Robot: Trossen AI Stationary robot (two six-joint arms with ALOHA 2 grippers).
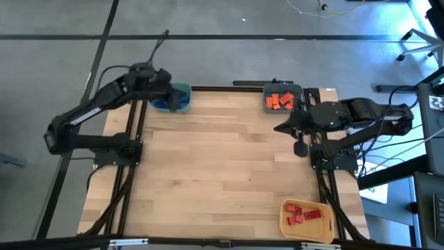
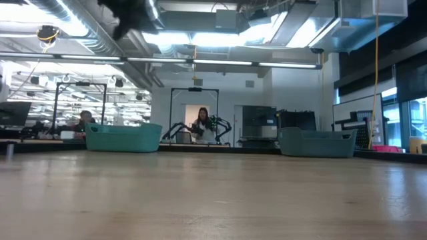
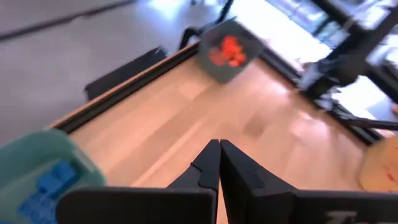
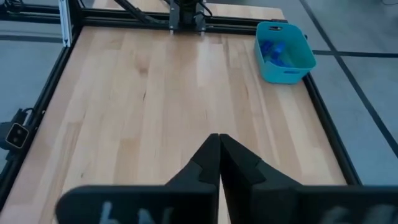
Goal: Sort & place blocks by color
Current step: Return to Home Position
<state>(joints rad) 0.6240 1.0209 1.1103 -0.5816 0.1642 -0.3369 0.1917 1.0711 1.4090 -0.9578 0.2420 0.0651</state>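
All the blocks I see lie in bins. Blue blocks (image 3: 46, 186) are in the teal bin (image 1: 182, 98) at the far left. Orange blocks (image 1: 279, 101) fill the grey-blue bin (image 1: 300, 89) at the far right. Red blocks (image 1: 304, 214) lie in the yellow bin (image 1: 286, 223) at the near right. My left gripper (image 3: 219, 155) hangs shut and empty above the teal bin's edge. My right gripper (image 4: 219, 149) is raised over the table's right side, also shut and empty.
The bare wooden tabletop (image 1: 222, 167) spreads between the three bins. A black frame rail (image 1: 208, 87) runs along the far edge. In the low view, people sit in the room far behind the table.
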